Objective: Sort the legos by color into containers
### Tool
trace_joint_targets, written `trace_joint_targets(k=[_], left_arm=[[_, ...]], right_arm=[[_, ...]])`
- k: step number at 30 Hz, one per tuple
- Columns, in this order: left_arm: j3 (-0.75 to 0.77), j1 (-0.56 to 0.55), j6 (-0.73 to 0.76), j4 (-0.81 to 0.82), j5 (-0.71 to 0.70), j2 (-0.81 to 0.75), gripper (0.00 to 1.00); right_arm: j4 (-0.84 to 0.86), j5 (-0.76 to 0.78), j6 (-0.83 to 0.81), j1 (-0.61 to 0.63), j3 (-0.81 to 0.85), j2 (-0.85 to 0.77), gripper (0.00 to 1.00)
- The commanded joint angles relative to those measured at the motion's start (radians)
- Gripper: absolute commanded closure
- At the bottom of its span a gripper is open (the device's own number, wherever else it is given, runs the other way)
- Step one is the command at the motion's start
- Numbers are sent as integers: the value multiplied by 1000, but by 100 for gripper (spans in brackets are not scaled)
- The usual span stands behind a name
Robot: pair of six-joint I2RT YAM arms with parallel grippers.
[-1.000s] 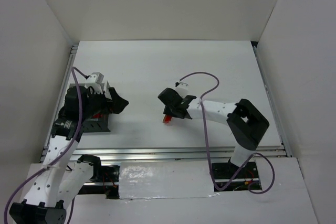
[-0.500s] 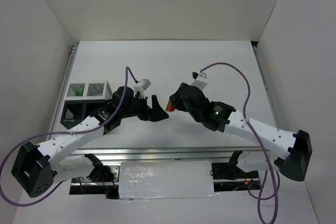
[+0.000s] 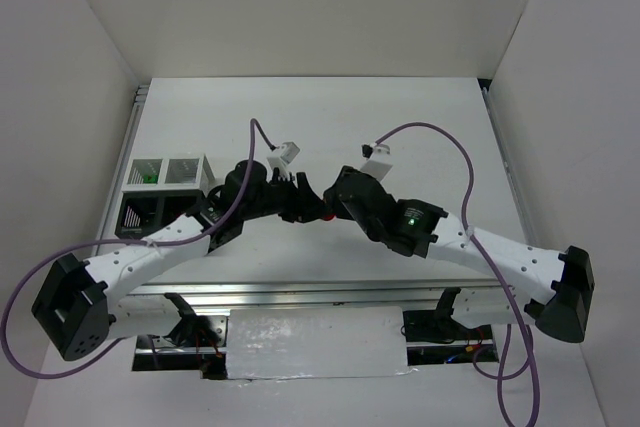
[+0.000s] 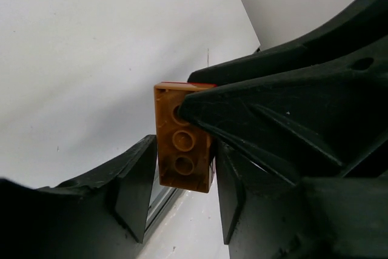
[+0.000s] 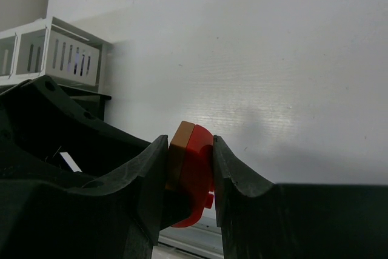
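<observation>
From above, the two arms meet nose to nose over the middle of the counter (image 3: 400, 127), a little toward its near edge. Only a red speck (image 3: 326, 215) shows between the left hand (image 3: 305, 209) and the right hand (image 3: 332, 207). That view shows the containers at the left edge: two white bins (image 3: 167, 172), one with a green brick (image 3: 147, 177) inside, and the black bins (image 3: 140, 215) on their near side.

The right wrist view shows that the speck is two bricks stacked face to face. An orange-brown brick (image 5: 177, 156) and a red brick (image 5: 197, 168) are seen edge-on. The right hand is clenched on the pair, one finger flat on each outer face.

The left wrist view shows the orange-brown brick's hollow underside, with three round tubes in a row and a red sliver along its far end. Its long axis runs along the left hand's fingers (image 4: 133, 186), toward the wrist. Those fingers are narrowly parted and lie right beside the brick's two long sides. I cannot tell whether they pinch it. A right-hand finger (image 4: 291, 107) overlaps one side of it.
</observation>
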Motion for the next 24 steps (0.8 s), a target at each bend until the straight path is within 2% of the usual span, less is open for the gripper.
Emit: trace_joint_targets(k=[1,3,4,6,7,8,9,11,12,13,14,16,17,18,21,24], left_arm=[[19,-12,-12,89,25,24,46],[19,-17,-6,113,51,35,54],[17,-20,-6,138,62,41,71],[17,-23,-3,165,98,44,83],[14,-23,-3,181,111,42,95],[7,-23,-5,207,120,39,100],[5,-23,-5,214,123,35,100],[1,-23,12,207,117,16,100],[2,-23,21,196,108,9,100],[2,-24,30,179,96,-1,100],[7,-23,55,164,89,-17,100],[5,-23,79,139,89,-51,100],[-5,-23,96,142,98,-65,100],[-12,-23,107,159,111,-77,100],[-50,-23,126,226,170,-133,100],[-90,-23,124,302,232,-186,100]], right_arm=[[15,28,11,18,13,-33,100],[20,26,16,19,13,-36,100],[29,18,13,19,11,-37,100],[37,5,16,19,10,-37,100],[49,-3,14,21,5,-37,99],[57,-9,13,19,1,-37,98],[66,-29,10,19,-4,-40,96],[118,-89,-30,15,-29,-60,43],[138,-122,-49,7,-44,-71,24],[174,-159,-79,-5,-70,-105,12],[187,-201,-92,-49,-85,-125,6],[278,-380,-144,-114,-165,-217,5],[319,-453,-155,-192,-197,-256,5],[366,-632,-173,-238,-276,-340,6],[637,-945,-243,-354,-421,-491,11],[675,-1061,-276,-374,-447,-528,13]])
